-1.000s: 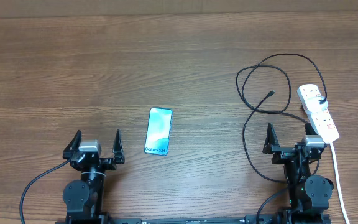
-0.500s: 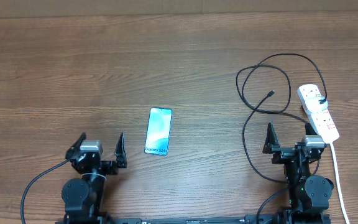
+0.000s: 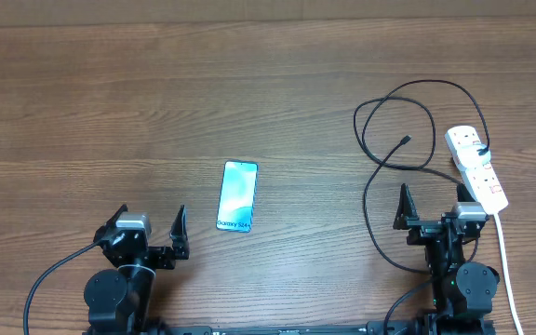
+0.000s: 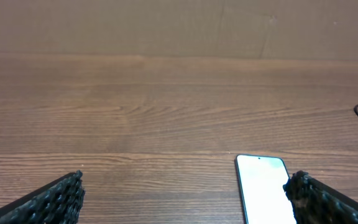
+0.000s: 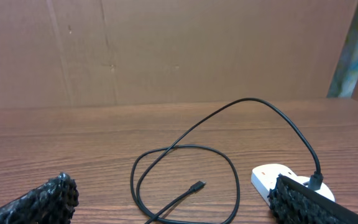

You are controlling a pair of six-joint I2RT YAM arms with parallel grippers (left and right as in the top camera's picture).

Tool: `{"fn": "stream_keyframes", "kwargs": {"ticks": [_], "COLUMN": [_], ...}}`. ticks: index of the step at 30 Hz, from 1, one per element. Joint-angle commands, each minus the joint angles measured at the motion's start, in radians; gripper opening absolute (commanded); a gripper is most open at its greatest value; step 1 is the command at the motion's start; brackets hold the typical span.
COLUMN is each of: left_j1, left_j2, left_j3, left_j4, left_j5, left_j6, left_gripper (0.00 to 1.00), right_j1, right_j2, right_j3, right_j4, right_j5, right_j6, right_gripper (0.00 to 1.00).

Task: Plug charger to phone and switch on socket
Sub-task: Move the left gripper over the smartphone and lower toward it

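Observation:
The phone lies flat mid-table, its light blue screen up; its screen also shows at the lower right of the left wrist view. The black charger cable lies in loops at the right, its free connector on the wood; the loop and connector show in the right wrist view. The cable's other end is plugged into the white socket strip, seen partly in the right wrist view. My left gripper is open, just left of and nearer than the phone. My right gripper is open, nearer than the cable loops.
The strip's thick white cord runs toward the front edge at the far right. A brown cardboard wall stands behind the table. Both arm bases sit at the near edge.
My left gripper has drawn back toward the near edge and shifted slightly. The right arm, phone, cable and strip have not moved.

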Motion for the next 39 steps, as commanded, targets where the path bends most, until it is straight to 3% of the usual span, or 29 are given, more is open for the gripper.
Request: {"fn": "stream_keyframes", "kwargs": {"ticks": [1, 9, 20, 32, 39], "left_j1": [-0.001, -0.001, -0.001, -0.035, -0.159], "left_j2": [-0.009, 0.034, 0.384, 0.867, 1.04], "left_j3": [0.032, 0.041, 0.252, 0.831, 0.983], "left_j4": [-0.004, -0.004, -0.017, -0.417, -0.516], "left_j5": [0.025, 0.032, 0.042, 0.105, 0.103], "left_j6": [-0.01, -0.01, 0.005, 0.028, 0.028], "left_gripper": [1.0, 1.0, 1.0, 1.0, 1.0], "right_j1": [-0.005, -0.005, -0.005, -0.005, -0.005], "right_j2": [-0.012, -0.012, -0.012, -0.012, -0.012], "right_j3": [-0.011, -0.011, -0.011, -0.011, -0.011], "right_j4": [0.005, 0.005, 0.005, 0.005, 0.005], "right_j5": [0.009, 0.009, 0.009, 0.009, 0.009], "right_j6": [-0.005, -0.005, -0.005, -0.005, -0.005], "right_gripper": [1.0, 1.0, 1.0, 1.0, 1.0]}}
